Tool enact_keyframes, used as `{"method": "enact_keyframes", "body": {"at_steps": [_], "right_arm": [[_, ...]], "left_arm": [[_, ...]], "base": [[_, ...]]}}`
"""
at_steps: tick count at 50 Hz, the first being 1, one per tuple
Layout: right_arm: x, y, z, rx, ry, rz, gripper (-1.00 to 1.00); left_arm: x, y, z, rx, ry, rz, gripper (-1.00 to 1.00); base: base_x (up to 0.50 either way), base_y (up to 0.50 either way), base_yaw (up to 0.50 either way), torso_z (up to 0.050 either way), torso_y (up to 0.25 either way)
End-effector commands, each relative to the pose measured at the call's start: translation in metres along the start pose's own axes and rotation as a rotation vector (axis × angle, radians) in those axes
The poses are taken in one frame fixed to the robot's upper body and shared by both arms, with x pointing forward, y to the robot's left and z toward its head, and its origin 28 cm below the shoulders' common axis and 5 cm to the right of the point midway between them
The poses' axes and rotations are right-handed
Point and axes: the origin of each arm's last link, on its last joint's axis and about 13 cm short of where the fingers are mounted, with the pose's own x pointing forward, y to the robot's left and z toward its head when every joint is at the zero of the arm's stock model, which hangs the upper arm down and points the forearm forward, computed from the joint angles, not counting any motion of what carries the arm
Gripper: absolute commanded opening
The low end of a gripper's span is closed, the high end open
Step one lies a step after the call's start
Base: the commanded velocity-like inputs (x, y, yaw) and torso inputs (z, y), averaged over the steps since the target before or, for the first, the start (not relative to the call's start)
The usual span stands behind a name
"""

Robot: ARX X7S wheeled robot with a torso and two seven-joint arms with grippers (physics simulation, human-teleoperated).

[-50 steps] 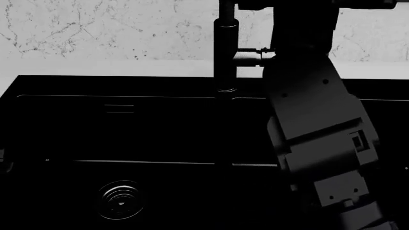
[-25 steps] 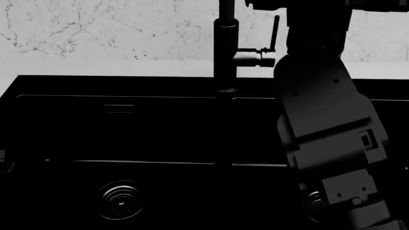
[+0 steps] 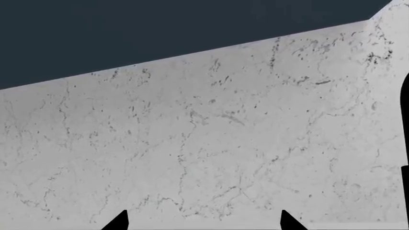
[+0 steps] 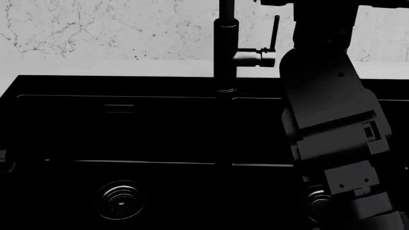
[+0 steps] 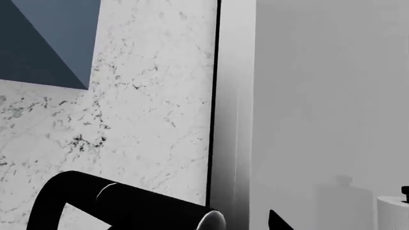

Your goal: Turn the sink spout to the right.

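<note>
A marble-veined white backsplash point(image 4: 96, 28) runs behind the white counter point(image 4: 128, 67), and the bulky dark right arm point(image 4: 329, 120) rises across the right side of the head view, hiding part of the sink point(image 4: 115, 134) and nearly covering the right drain point(image 4: 314, 199); the left drain point(image 4: 120, 200) lies in plain sight. The sink spout point(image 4: 225, 48) stands upright at the back rim of the sink, a slim matte-black tube with a short side stub point(image 4: 252, 58) and a thin lever handle point(image 4: 275, 32) pointing up, just beside the arm. In the right wrist view the spout's curved end point(image 5: 128, 203) sits near one fingertip point(image 5: 278, 221); whether that gripper is spread or closed cannot be told. The left fingertips point(image 3: 118, 220) stand apart, holding nothing, facing the backsplash.
</note>
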Motion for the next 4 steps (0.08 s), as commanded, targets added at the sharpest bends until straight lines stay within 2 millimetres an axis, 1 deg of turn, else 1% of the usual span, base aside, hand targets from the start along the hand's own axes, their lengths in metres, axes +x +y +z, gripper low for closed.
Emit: {"method": "enact_keyframes", "body": {"at_steps": [1, 4], "right_arm": [[0.0072, -0.0033, 0.0064, 0.000, -0.030, -0.011, 1.00], [0.0067, -0.0035, 0.0036, -0.004, -0.025, -0.011, 1.00]], "left_arm": [[-0.0006, 0.0001, 0.0016, -0.009, -0.027, -0.016, 1.00], [-0.0006, -0.0001, 0.0018, -0.008, -0.027, -0.017, 1.00]], "base": [[0.00, 0.00, 0.00, 0.000, 0.000], [0.00, 0.00, 0.00, 0.000, 0.000]]}}
